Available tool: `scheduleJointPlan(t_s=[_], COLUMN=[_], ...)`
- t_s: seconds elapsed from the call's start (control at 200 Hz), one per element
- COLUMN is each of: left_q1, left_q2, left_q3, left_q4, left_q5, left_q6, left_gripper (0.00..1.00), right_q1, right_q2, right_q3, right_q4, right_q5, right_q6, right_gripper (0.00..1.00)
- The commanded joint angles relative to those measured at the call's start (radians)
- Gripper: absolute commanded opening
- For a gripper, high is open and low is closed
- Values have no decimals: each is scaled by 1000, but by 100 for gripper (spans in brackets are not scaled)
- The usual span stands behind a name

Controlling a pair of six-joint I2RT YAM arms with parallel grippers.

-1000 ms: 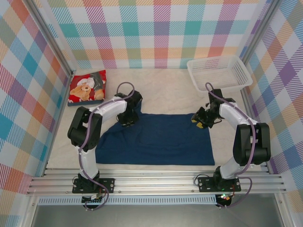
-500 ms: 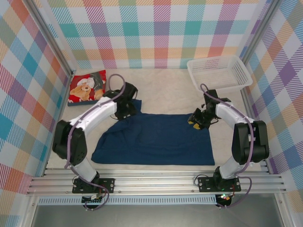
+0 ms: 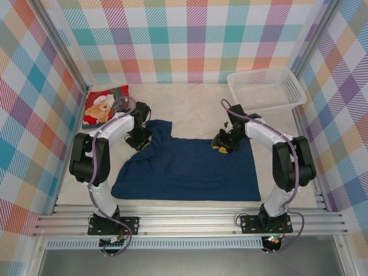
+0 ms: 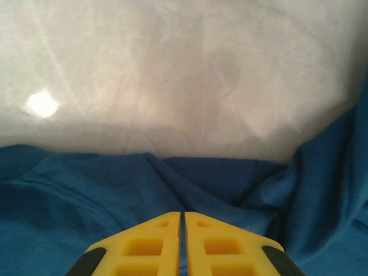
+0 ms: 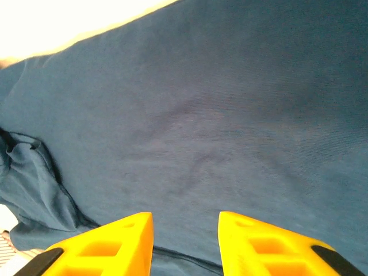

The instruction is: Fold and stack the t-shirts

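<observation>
- The navy t-shirt [image 3: 190, 169] lies spread mid-table; the red t-shirt [image 3: 104, 106] sits folded in the far left corner
- The left gripper [image 3: 140, 140], jaws closed, hovers just above the navy cloth at its far left edge, holding nothing
- The right gripper [image 3: 221, 145] hovers part-open over the far edge, gripping nothing
- Step: starting the navy fold; next, each gripper likely needs its own grip
</observation>
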Motion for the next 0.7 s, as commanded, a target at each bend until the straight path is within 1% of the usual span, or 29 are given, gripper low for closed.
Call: scheduleJointPlan(t_s=[0.0, 0.065, 0.14, 0.185, 0.29, 0.39, 0.52, 0.575, 0.64, 0.695], left_q1=[26, 66, 127, 155, 212, 241, 245, 240, 239, 240], left_q2=[-57, -89, -107, -111, -92, -68, -14, -11, -37, -81], left_q3=[-34, -95, -155, -176, -186, -182, -153, -160, -185, -216], left_q4=[-83, -56, -8, 25, 64, 103, 94, 68, 52, 47], left_q5=[-46, -33, 9, 22, 61, 80, 120, 131, 154, 142], left_q6=[-36, -30, -21, -13, -23, -45, -63, -77, -93, -110], left_gripper=[14, 21, 36, 41, 42, 42, 42, 40, 38, 38], right_q1=[47, 93, 136, 146, 154, 155, 156, 155, 156, 155], right_q2=[68, 119, 157, 171, 181, 185, 186, 183, 181, 179], right_q3=[84, 155, 208, 215, 207, 210, 215, 213, 212, 210], right_q4=[22, 11, 11, 24, 57, 54, 35, 34, 32, 33], right_q5=[-55, -65, -62, -71, -88, -92, -84, -82, -80, -81], right_q6=[2, -22, -29, -11, 23, 17, 5, 6, 9, 9], right_gripper=[37, 37, 37, 37, 36, 36, 36, 36, 36, 36])
